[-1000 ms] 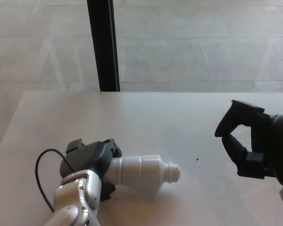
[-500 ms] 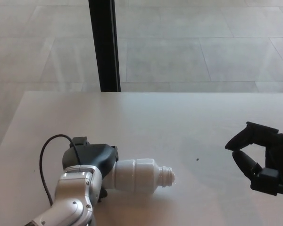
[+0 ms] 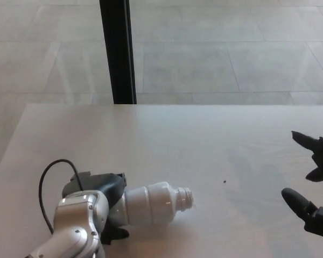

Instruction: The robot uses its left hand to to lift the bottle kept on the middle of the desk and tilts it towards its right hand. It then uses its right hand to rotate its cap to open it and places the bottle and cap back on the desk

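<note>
We are seeing the left hand (image 3: 99, 207) wrapping its black fingers around the base of the white bottle (image 3: 153, 201), gripping it firmly at the lower left of the desk (image 3: 167, 140). The bottle is lying nearly sideways in that grasp, its open threaded neck (image 3: 185, 198) pointing toward the right, and it is sitting low over the desk surface; whether it is touching the top or hanging just above it, we cannot tell. No cap is showing on the neck. A thin black cable (image 3: 48, 183) is looping out from behind the silver wrist.

The right hand (image 3: 315, 188) is coming in at the far right edge, well apart from the bottle. Its fingers are spreading wide, with the tips separated and nothing showing between them. Much of this hand is being cut off by the picture's edge, so we are seeing only the fingertips and part of the palm. The bottle's base is being hidden by the left hand's fingers.

The desk is looking pale and smooth, with a tiny dark speck (image 3: 224, 181) lying between the bottle and the right hand. Beyond its far edge, a floor of large pale tiles (image 3: 231, 48) is stretching away, and a black upright post (image 3: 117, 51) is standing just behind the desk.
</note>
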Tool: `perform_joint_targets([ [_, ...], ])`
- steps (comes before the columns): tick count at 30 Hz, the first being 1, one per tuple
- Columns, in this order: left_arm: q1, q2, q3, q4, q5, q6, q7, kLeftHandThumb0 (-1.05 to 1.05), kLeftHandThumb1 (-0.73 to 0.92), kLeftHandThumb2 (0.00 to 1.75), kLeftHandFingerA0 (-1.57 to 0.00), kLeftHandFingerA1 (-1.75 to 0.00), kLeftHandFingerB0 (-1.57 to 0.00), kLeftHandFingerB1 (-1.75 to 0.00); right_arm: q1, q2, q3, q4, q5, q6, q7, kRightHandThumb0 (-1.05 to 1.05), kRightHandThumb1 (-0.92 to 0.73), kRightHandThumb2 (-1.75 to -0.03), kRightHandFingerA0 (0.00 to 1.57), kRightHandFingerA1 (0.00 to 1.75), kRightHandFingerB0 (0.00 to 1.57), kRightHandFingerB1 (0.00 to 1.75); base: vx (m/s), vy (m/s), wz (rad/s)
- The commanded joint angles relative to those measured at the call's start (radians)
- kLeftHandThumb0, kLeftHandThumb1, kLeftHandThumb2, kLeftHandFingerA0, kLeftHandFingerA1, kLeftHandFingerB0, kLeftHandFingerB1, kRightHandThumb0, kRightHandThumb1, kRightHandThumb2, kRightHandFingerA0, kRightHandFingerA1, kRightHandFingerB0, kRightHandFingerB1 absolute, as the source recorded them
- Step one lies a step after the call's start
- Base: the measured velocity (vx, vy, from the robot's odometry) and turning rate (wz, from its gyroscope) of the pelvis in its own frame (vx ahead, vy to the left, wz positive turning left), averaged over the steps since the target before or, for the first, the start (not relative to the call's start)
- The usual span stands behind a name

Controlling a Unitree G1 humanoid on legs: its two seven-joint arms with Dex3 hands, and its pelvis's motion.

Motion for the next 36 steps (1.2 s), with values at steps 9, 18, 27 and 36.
perform_joint_targets([
  [9,0.162,-0.169,0.360,-0.085,-0.145,-0.025,0.086,-1.05,0.70,0.65,0.00,0.00,0.00,0.00,0.007,-0.016,-0.019,0.021,0.007,-0.026,-0.037,-0.78,-0.75,-0.63,0.07,1.16,0.02,0.44,0.00,0.000,0.00],
  [18,0.240,-0.248,0.627,-0.141,-0.281,-0.058,0.113,-1.05,0.75,0.66,0.00,0.00,0.00,0.00,0.020,-0.023,-0.040,0.018,0.008,-0.015,-0.031,-0.78,-0.77,-0.61,0.00,1.03,0.00,0.34,0.00,0.000,0.00],
  [27,0.345,-0.320,0.888,-0.201,-0.460,-0.115,0.114,-1.05,0.78,1.03,0.00,-0.13,0.00,0.00,0.031,-0.058,-0.099,0.052,0.078,-0.066,-0.030,-0.81,-0.58,-0.95,0.17,0.81,0.01,0.41,0.00,0.000,0.00],
  [36,0.491,-0.443,1.536,-0.236,-0.838,-0.215,0.144,-0.80,0.92,0.80,0.00,0.00,0.00,0.00,0.028,-0.122,-0.415,0.172,0.348,-0.077,-0.008,-0.40,-0.45,-1.03,0.22,0.72,0.00,0.53,0.00,0.000,0.00],
])
